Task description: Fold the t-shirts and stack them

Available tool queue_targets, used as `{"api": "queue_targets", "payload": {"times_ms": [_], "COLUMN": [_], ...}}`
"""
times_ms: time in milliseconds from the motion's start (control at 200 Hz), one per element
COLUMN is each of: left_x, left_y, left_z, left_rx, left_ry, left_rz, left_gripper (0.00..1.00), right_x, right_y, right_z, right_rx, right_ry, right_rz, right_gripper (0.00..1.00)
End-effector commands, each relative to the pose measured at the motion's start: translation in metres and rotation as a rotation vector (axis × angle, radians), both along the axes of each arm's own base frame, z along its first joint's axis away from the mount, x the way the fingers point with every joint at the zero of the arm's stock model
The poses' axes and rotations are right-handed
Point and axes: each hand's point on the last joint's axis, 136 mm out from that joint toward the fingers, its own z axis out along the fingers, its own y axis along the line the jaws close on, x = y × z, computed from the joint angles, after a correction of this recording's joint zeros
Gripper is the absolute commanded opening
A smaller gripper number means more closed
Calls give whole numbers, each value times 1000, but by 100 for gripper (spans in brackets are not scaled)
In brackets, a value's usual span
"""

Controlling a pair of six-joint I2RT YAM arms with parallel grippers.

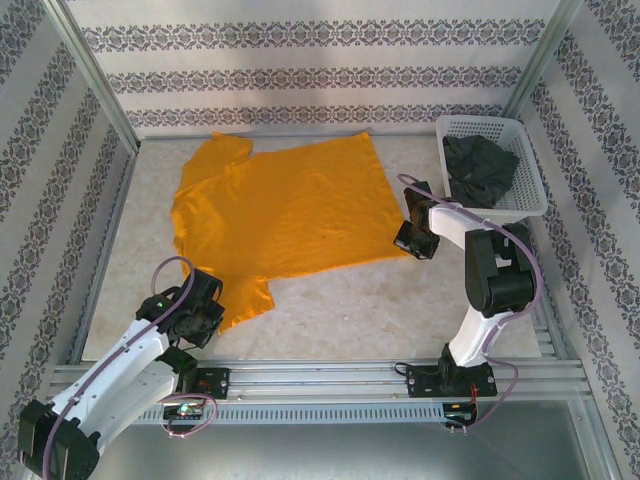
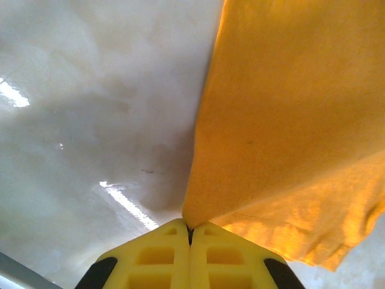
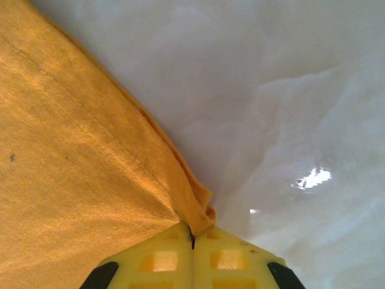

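Orange t-shirt (image 1: pixel 280 205): spread flat, centre-left of the pale table (image 1: pixel 350 310), collar toward the far left.
Left gripper (image 1: pixel 205 310): jaws fully closed, pinching the near sleeve's edge.
Right gripper (image 1: pixel 412 240): jaws fully closed, pinching the near right hem corner.
Grey t-shirt (image 1: pixel 480 165): crumpled inside the white lattice basket (image 1: pixel 480 120), far right corner, well apart from the orange one.
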Motion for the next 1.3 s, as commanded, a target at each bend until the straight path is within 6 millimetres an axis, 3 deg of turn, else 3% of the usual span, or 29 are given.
{"api": "queue_targets", "payload": {"times_ms": [0,120,365,455,540,794,939,1054,1294], "left_x": [-5,-10,-32,-30,-16,64,111,149,201], "left_y": [9,10,17,17,15,-3,-15,-12,3], "left_z": [7,7,12,21,35,105,119,136,158], "left_rx": [33,30,12,-6,-16,17,-66,-101,-94], "left_ry": [7,15,42,-1,-68,-294,-336,-391,-445], "left_rz": [5,16,59,74,73,-15,-20,-24,-57], "left_gripper": [0,0,0,0,0,0,0,0,0], "right_x": [-25,-52,-130,-147,-149,-111,-81,-54,-4], "right_y": [-20,-21,-17,-16,-13,-2,2,-1,-10], "right_z": [10,23,25,25,27,55,61,69,87], "right_rx": [-63,-45,20,45,64,136,236,254,224], "right_ry": [26,13,32,40,35,-25,-44,-71,-116], "right_rz": [-37,-50,-113,-129,-125,-140,-203,-233,-251], "right_gripper": [0,0,0,0,0,0,0,0,0]}}
